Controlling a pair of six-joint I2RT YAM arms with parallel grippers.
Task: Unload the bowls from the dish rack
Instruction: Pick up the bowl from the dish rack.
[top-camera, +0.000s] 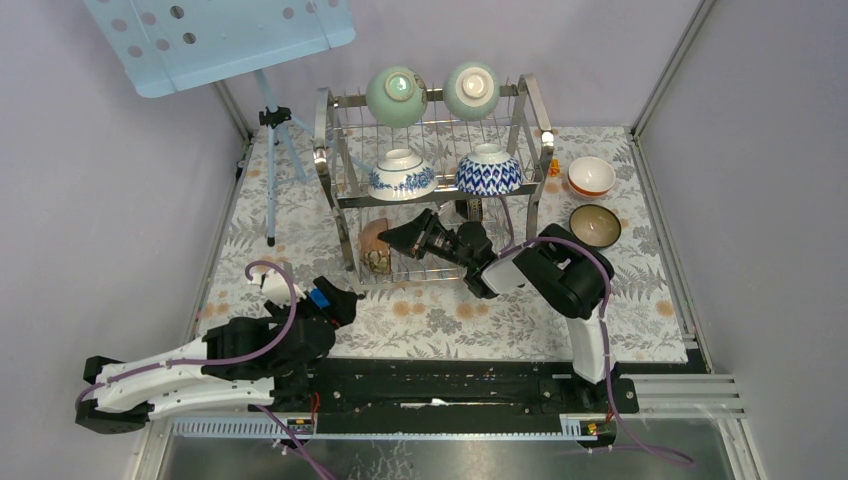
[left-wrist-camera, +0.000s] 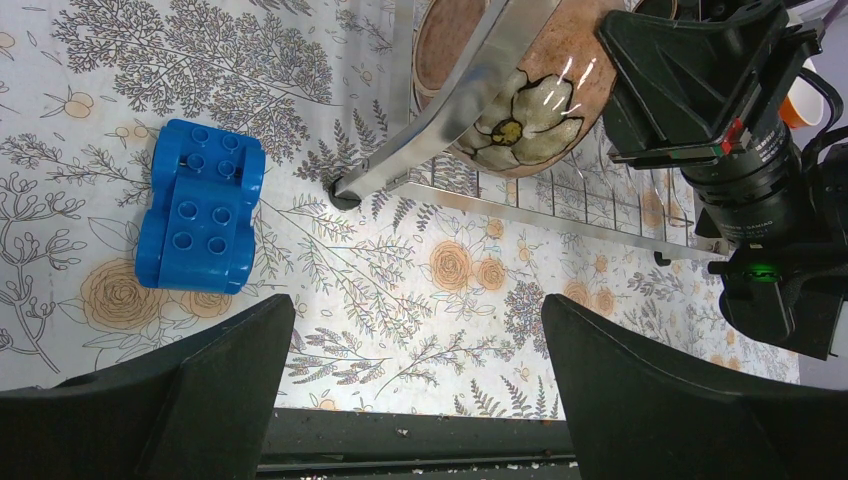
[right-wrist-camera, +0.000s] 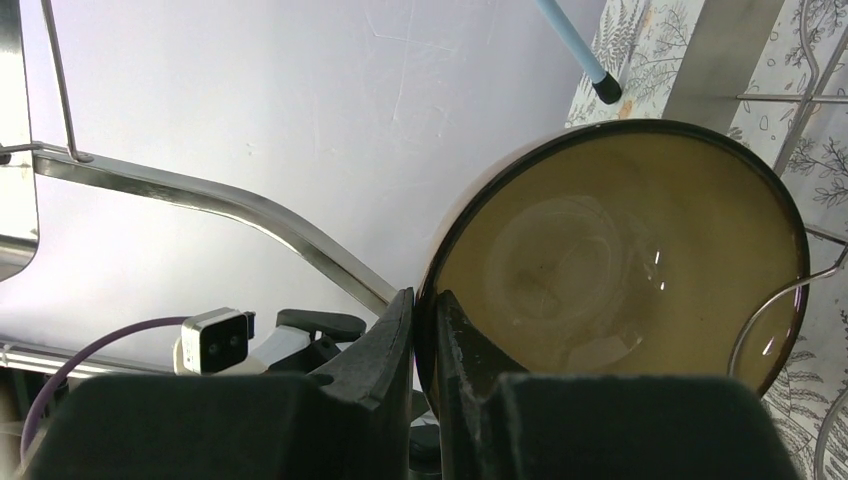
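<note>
The steel dish rack (top-camera: 340, 150) stands at the back. Two pale green bowls (top-camera: 396, 95) (top-camera: 471, 90) stand on edge on its top tier; two blue-and-white bowls (top-camera: 402, 174) (top-camera: 489, 170) sit below them. A brown flower-painted bowl (top-camera: 374, 246) stands on edge on the bottom tier, also in the left wrist view (left-wrist-camera: 505, 90). My right gripper (top-camera: 392, 236) is shut on that bowl's rim (right-wrist-camera: 620, 260), one finger inside and one outside. An orange-white bowl (top-camera: 591, 176) and a dark bowl (top-camera: 594, 226) sit on the mat to the right. My left gripper (top-camera: 340, 302) is open and empty.
A blue toy brick (left-wrist-camera: 200, 205) lies on the floral mat to the left of the rack's left foot (left-wrist-camera: 345, 190). A pale blue perforated stand (top-camera: 215, 35) on a tripod stands at the back left. Grey walls close in both sides.
</note>
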